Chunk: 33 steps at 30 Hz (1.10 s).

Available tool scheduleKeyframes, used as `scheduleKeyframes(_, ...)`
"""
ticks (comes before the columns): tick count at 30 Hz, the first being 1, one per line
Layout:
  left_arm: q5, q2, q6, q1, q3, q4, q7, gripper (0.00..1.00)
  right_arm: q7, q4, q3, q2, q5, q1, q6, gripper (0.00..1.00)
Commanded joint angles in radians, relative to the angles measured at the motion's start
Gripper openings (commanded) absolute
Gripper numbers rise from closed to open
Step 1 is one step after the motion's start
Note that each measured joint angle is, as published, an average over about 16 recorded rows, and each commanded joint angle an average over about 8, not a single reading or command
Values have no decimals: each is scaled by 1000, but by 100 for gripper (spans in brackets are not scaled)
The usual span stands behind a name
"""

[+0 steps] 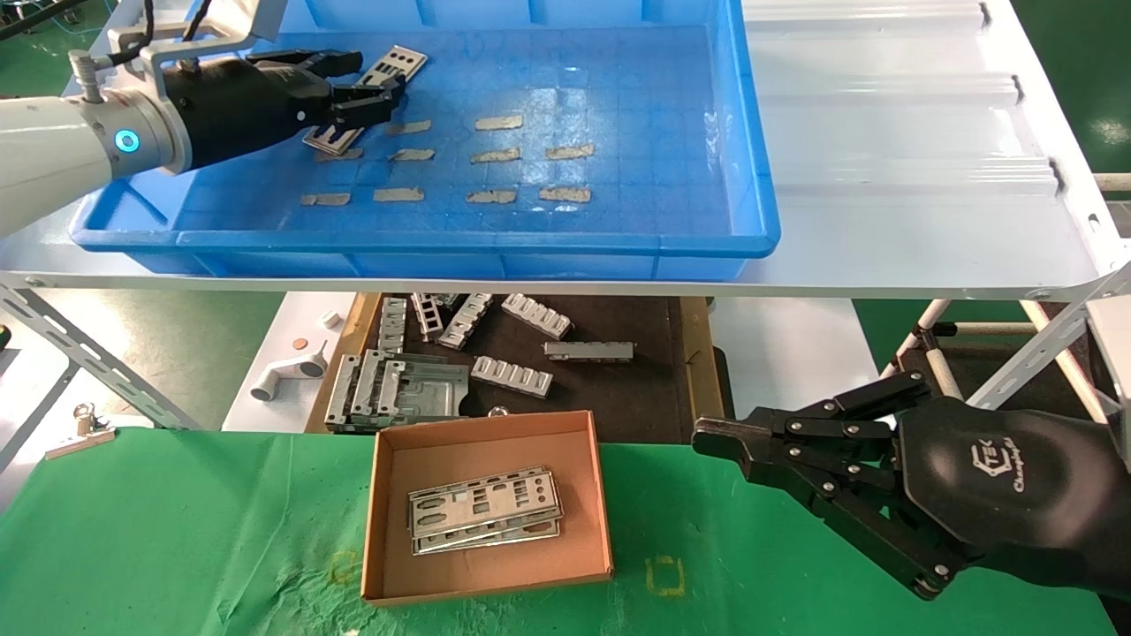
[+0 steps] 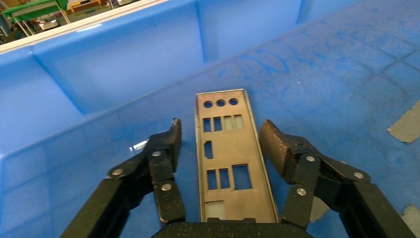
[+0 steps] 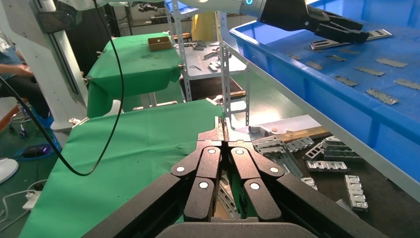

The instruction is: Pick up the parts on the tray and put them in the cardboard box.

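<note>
One plate (image 2: 229, 158) in tray (image 1: 671, 177), between open left hand's (image 2: 223, 144) fingers, two plates (image 1: 484, 511) in box (image 1: 380, 512), right hand (image 1: 716, 442) shut, empty, over bench (image 1: 177, 530)

The tray (image 1: 618, 238) sits at 12 o'clock on a high shelf (image 1: 901, 132). One part (image 1: 389, 75) lies in it at 11 o'clock, under the left gripper (image 1: 353, 84). The cardboard box (image 1: 380, 512) sits at 6 o'clock on the surface (image 1: 177, 530), with parts (image 1: 484, 510) inside. The right gripper (image 1: 716, 437) hangs at 4 o'clock.
</note>
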Motion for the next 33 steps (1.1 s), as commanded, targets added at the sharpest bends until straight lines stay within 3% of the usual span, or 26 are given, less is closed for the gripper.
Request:
scheduleKeyframes(1,0,0,2,0,0,2,0,0,0,0,0,0,0,0,0,0)
scheduleKeyframes(16,-6,-16,52,-19,-4,-7,6,0,0,0,0,0,0,0,0,0)
scheduleKeyframes(33,-51,-111,390,-55,-32,-65,102,0,0,0,0,0,0,0,0,0)
